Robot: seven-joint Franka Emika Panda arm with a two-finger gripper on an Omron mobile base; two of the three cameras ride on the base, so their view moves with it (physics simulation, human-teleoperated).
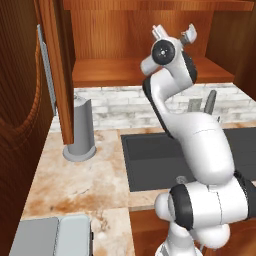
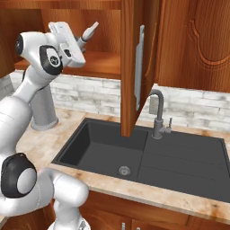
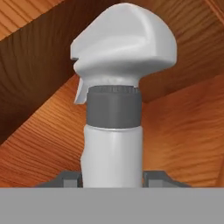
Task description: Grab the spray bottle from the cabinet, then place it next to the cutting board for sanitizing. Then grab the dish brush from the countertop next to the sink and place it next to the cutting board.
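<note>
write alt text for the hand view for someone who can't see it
A light-grey spray bottle with a grey trigger nozzle head stands close up, its body clamped between the gripper's two dark fingertips. Reddish-brown cabinet wood lies behind it.

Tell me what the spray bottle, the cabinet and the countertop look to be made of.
Spray bottle: smooth light-grey plastic, soft matte sheen, darker grey collar. Cabinet: reddish-brown wood, visible grain, likely varnished. Countertop: beige marble-look stone with rust-brown blotches; possibly a laminate imitation.

spray bottle [image 3: 111, 148] pale grey, dark-grey collar | cabinet [image 1: 130, 70] around it reddish-brown wood grain | countertop [image 1: 75, 180] below cabinet beige, rust blotches | sink [image 2: 148, 157] dark grey
</note>
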